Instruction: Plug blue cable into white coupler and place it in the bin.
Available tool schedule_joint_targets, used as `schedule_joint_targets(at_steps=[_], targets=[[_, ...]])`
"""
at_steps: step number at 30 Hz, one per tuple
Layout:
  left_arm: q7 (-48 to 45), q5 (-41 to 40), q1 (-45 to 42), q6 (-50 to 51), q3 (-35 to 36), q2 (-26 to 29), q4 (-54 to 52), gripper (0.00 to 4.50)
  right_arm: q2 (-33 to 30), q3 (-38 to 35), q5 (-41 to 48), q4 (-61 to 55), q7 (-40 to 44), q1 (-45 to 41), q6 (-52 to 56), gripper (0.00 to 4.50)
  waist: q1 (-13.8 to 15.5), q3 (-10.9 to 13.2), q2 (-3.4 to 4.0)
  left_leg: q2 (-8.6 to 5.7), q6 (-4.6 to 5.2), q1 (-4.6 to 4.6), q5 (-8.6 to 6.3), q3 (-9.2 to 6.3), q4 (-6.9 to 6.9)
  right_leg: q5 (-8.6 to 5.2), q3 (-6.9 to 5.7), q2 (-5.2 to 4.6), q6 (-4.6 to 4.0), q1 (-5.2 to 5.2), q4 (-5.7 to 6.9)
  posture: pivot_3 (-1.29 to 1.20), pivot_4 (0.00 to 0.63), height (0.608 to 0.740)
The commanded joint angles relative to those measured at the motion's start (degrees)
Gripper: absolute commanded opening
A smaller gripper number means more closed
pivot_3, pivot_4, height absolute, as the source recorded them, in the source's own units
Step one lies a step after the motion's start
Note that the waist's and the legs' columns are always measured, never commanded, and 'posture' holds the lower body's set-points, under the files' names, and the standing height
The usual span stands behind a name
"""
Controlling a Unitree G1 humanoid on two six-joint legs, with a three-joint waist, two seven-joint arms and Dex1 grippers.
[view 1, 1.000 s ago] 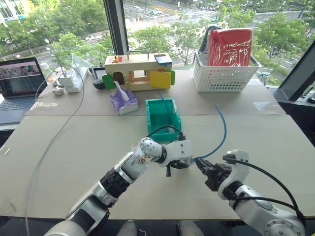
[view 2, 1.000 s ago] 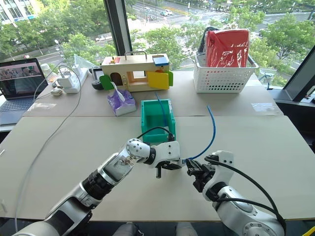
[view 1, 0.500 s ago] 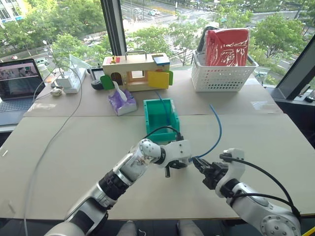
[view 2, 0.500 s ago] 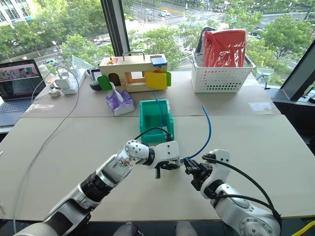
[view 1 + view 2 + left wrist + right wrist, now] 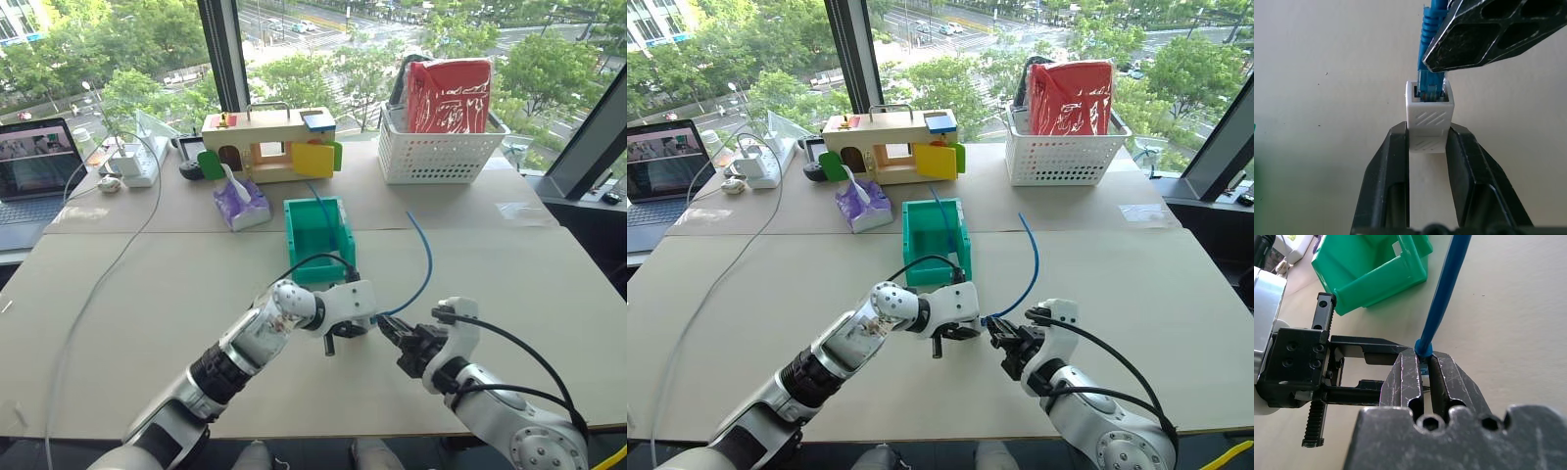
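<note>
Both sets of fingers grip: left (image 5: 1427, 147) holds the white coupler (image 5: 1429, 115), right (image 5: 1425, 374) the blue cable (image 5: 1442, 293).

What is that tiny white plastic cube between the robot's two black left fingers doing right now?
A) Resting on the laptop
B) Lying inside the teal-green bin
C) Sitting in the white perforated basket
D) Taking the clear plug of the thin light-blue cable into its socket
D: the tiny white plastic cube, pinched by the left gripper, has the light-blue cable's clear plug in its socket.
</note>
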Motion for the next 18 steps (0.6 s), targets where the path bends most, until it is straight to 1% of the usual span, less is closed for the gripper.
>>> schedule_joint_targets(at_steps=[1, 8, 12, 14, 18], targets=[[1.3, -1.4, -1.2, -0.1, 1.5, -1.4, -7.0, 0.69, 0.2, 8.6, 0.9, 4.2, 1.2, 2.4, 8.7, 0.00, 0.0, 0.0, -0.05, 0.00, 0.00, 0.00, 0.00, 0.00, 0.00, 0.00, 0.00, 0.00, 0.00, 0.00, 0.00, 0.00, 0.150, 0.740], [1.4, -1.9, -0.5, 1.8, 1.4, -1.1, -8.5, 0.69, 0.7, 8.6, 0.0, 5.7, 3.0, 2.7, 7.9, 0.00, 0.0, -0.2, -0.24, 0.02, 0.00, 0.14, 0.00, 0.00, -0.01, -0.01, 0.00, 0.03, -0.01, 0.11, 0.00, 0.00, 0.150, 0.740], [0.8, -3.3, 0.0, 1.5, 2.7, -0.9, -6.9, 0.69, 0.8, 6.4, 1.2, 4.4, 3.3, 2.7, 6.9, 0.00, 0.0, -0.2, -0.25, 0.05, 0.01, 0.29, -0.01, 0.00, -0.04, -0.03, 0.00, 0.06, -0.03, 0.29, -0.03, 0.00, 0.150, 0.740], [0.0, -3.3, 0.1, -0.4, 2.8, 0.4, -5.2, 0.69, 1.1, 5.1, 2.4, 3.7, 3.2, 2.7, 6.0, 0.00, 0.0, -0.2, -0.25, 0.06, 0.01, 0.32, -0.01, 0.00, -0.04, -0.04, 0.00, 0.06, -0.03, 0.33, -0.04, 0.00, 0.150, 0.740], [-0.3, -4.8, 1.1, -0.7, 3.4, 1.5, -3.9, 0.69, 1.2, 3.1, 3.9, 2.8, 2.4, 2.4, 4.8, 0.00, 0.0, -0.2, -0.25, 0.06, 0.01, 0.33, -0.01, 0.00, -0.05, -0.04, 0.00, 0.06, -0.04, 0.33, -0.04, 0.00, 0.150, 0.740]])
